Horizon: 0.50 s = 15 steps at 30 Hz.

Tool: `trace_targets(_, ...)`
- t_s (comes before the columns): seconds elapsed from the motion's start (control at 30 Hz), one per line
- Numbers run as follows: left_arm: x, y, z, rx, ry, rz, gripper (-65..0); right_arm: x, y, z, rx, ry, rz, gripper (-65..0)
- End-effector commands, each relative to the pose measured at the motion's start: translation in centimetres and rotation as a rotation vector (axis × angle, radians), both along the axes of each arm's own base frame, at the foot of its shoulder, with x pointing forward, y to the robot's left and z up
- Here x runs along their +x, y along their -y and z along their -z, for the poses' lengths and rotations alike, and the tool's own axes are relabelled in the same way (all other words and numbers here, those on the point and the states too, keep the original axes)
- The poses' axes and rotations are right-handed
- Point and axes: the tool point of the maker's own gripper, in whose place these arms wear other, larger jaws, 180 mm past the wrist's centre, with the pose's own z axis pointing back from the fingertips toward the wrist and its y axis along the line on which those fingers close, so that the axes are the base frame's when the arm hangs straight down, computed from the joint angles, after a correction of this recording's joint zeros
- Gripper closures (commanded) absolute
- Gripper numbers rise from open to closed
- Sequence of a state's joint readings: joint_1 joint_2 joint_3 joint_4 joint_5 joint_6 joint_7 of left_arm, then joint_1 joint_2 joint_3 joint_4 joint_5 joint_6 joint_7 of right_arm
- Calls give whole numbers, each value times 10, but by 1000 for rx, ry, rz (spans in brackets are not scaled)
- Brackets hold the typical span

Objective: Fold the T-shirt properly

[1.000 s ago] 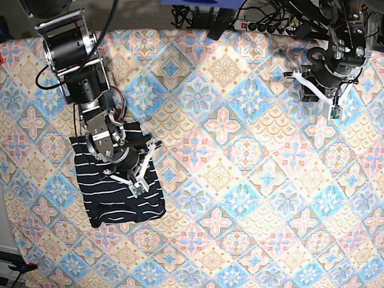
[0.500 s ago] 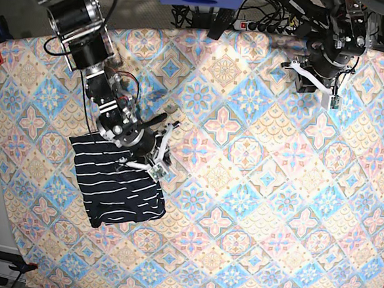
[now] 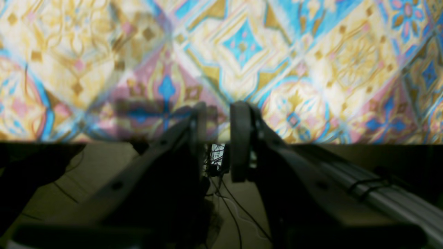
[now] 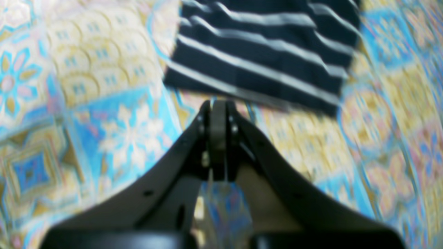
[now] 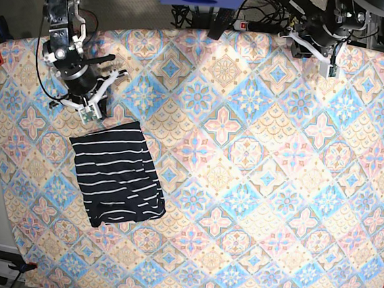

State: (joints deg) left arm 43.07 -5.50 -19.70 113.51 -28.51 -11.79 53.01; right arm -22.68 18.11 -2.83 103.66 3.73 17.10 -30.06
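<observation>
navy striped t-shirt lies folded just beyond the shut right pincer.

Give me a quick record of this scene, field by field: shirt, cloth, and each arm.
T-shirt: folded into a compact rectangle, lying free on the cloth
Patterned cloth: spread flat under everything
Right gripper: shut, empty, above the cloth just off the shirt's edge
Left gripper: fingers slightly apart, nothing between them, at the far edge of the cloth
Contact with shirt: none

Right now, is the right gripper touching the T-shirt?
Apart. In the base view the right gripper sits clear of the T-shirt, patterned cloth showing between; jaws shut, empty.
</observation>
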Motion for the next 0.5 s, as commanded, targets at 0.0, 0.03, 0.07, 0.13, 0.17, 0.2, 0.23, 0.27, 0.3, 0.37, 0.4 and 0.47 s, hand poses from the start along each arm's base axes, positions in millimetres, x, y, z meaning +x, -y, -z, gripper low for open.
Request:
trace_targets(0.0, -6, 0, -5, 1, 4, 1, -117, -9, 8, -5, -5, 9, 11, 0)
trace_targets(0.03, -11, -1, -4, 2, -9, 0, -117, -20, 14, -2, -13, -11, 26, 0)
trace_targets(0.07, -16, -1, -3, 3, -21, -1, -117, -32, 21, 3, -22, -39, 41, 0)
trace_targets(0.13, -28, -1, -1, 3, -48, -1, -117, -57, 37, 13, -41, -94, 80, 0)
trace_targets(0.17, -35, -1, 0, 4, -67, 0, -117, -70, 43, 18, -49, -123, 98, 0)
trace_targets(0.2, -42, -1, 1, 4, -82, 0, -117, -84, 49, 22, -58, -153, 110, 0)
trace_targets(0.23, -47, -1, 2, 2, -94, 1, -117, -97, 53, 26, -65, -179, 119, 0)
trace_targets(0.27, -53, 0, 2, 1, -108, 2, -117, -109, 58, 29, -74, -207, 129, 0)
trace_targets(0.3, -59, 0, 4, 0, -124, 2, -117, -121, 62, 31, -82, -232, 137, 0)
trace_targets(0.37, -69, 0, 4, 1, -147, 3, -117, -142, 68, 36, -94, -279, 147, 0)
trace_targets(0.4, -73, 0, 5, 2, -158, 3, -117, -151, 70, 37, -99, -298, 151, 0)
trace_targets(0.47, -80, -2, 6, 7, -177, 6, -117, -170, 72, 42, -101, -341, 161, 0)
